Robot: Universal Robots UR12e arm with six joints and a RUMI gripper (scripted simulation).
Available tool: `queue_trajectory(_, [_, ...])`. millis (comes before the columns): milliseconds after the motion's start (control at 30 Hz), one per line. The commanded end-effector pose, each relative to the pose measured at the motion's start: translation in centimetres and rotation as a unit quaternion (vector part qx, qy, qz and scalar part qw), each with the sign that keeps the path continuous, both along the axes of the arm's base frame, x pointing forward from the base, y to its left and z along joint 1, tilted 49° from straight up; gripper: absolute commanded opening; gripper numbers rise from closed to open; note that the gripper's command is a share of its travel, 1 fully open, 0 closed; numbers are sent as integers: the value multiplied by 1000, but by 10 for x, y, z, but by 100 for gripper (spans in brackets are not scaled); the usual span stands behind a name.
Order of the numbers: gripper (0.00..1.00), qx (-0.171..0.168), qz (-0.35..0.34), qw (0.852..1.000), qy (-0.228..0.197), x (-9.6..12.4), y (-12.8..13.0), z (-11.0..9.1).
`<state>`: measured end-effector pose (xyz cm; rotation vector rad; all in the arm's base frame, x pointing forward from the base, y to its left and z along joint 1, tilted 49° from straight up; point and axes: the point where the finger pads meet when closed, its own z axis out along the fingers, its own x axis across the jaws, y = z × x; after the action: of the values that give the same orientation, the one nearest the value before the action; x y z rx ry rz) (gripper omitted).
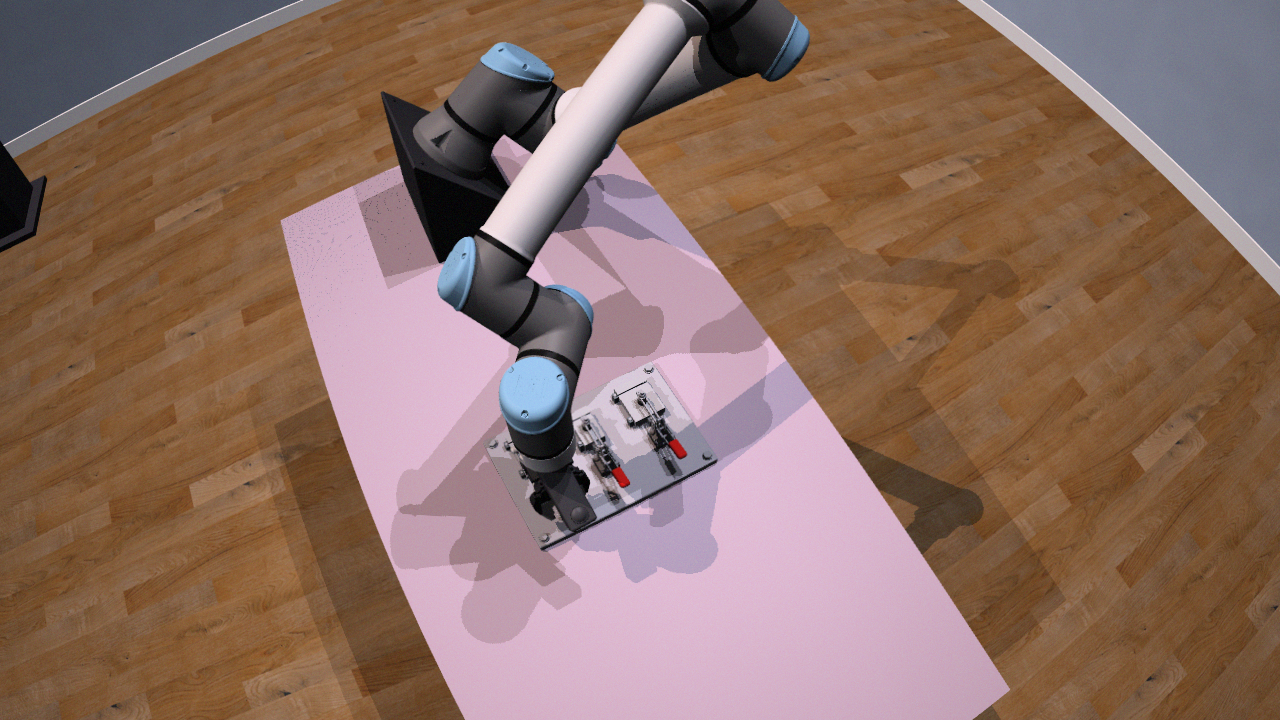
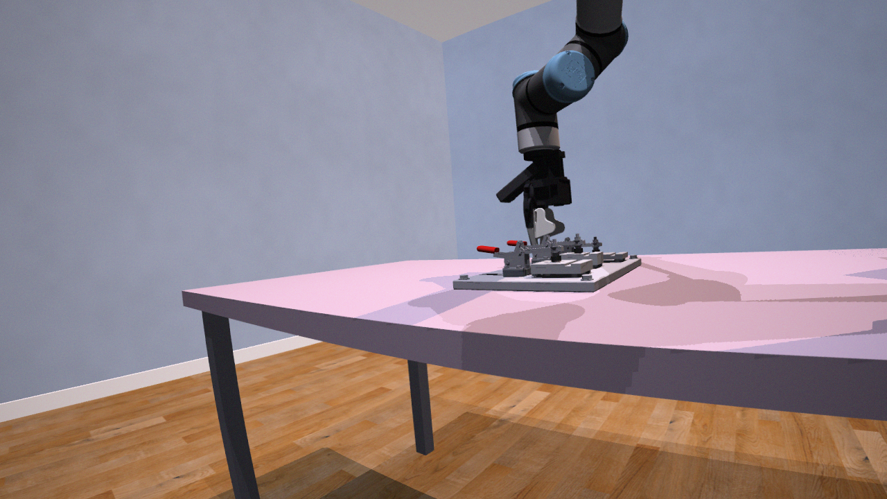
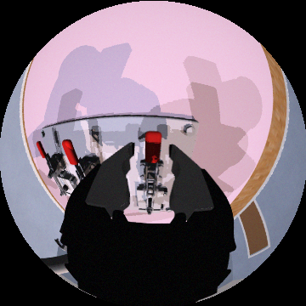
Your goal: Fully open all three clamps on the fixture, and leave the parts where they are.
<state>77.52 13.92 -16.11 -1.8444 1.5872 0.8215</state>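
Red-capped steel toggle-clamp handle (image 3: pixel 153 146) lies directly below the black two-jaw gripper (image 3: pixel 150 187), lengthwise between its part-open, empty jaws.

Top view: third clamp (image 3: pixel 150 170) hidden under the wrist and gripper (image 1: pixel 556 501). Arm's upper links cut off by the top edge. Exterior view: parts on the fixture plate (image 2: pixel 484 284) too small to tell apart.

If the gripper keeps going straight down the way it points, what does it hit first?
Most likely the red-handled toggle clamp centred between the gripper fingers, on the fixture plate. Depth is unclear; contact may already be close.
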Motion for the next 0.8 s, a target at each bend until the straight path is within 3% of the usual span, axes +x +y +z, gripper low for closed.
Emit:
queue_trajectory(0, [28, -1, -1, 1000, -4, 4, -1, 2])
queue_trajectory(767, [28, -1, -3, 1000, -2, 2, -2, 0])
